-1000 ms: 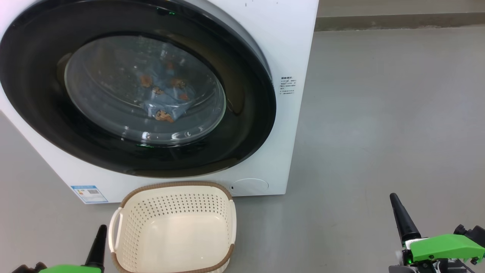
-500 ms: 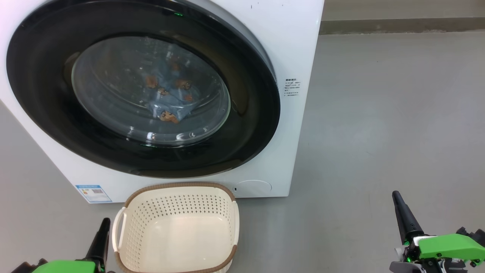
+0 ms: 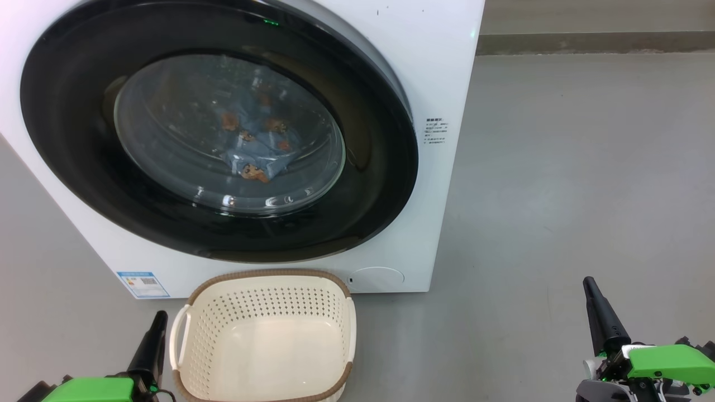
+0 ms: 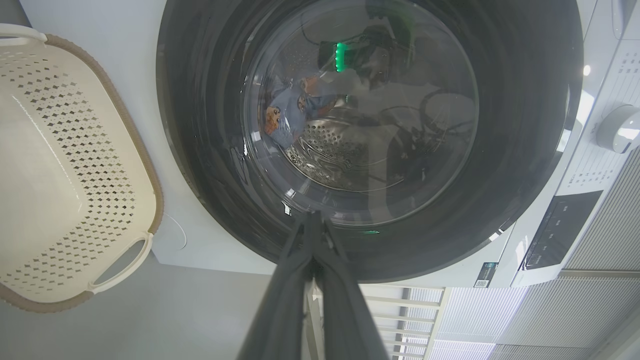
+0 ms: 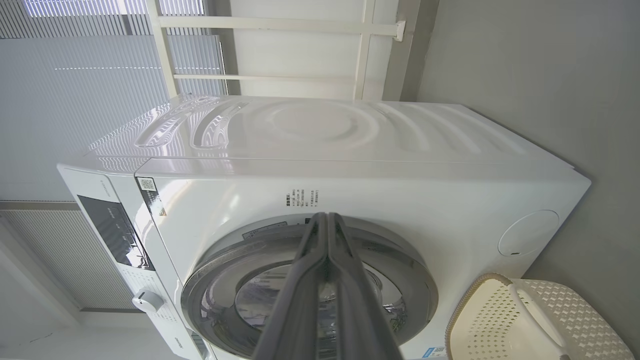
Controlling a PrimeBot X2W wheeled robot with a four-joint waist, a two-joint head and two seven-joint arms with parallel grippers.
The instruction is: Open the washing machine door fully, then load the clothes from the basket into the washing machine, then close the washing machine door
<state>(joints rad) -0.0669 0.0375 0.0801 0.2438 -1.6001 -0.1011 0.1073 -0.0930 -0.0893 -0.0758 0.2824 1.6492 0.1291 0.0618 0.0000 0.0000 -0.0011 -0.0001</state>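
Door (image 3: 380, 167) lies flush against the front of the washer (image 3: 435, 67) in the head view, and the right wrist view shows no gap either; I take it as closed, though I cannot tell whether the latch is caught. Clothes (image 3: 254, 148) are in the drum, seen through the glass (image 3: 184, 167) as a blue heap with orange-brown faces. Basket (image 3: 268, 274) stands empty on the floor (image 3: 558, 167), just in front of the washer's lower edge. Left end effector (image 3: 161, 318) is low, just beside the basket's left handle, with its jaws closed on nothing. Right end effector (image 3: 589, 283) is well off to the right over bare floor, also closed and empty. My judgement: loading is done, and what is left is confirming the door. A small green light (image 3: 271, 22) shows at the top of the ring, but it proves nothing about the latch. If a seating push is wanted, I would use the closed fingertips as a blunt pusher on the black ring rather than the glass bowl, pressing squarely and slowly. The left arm should rise clear of the basket handle first. Otherwise, keep both arms low and hands off.
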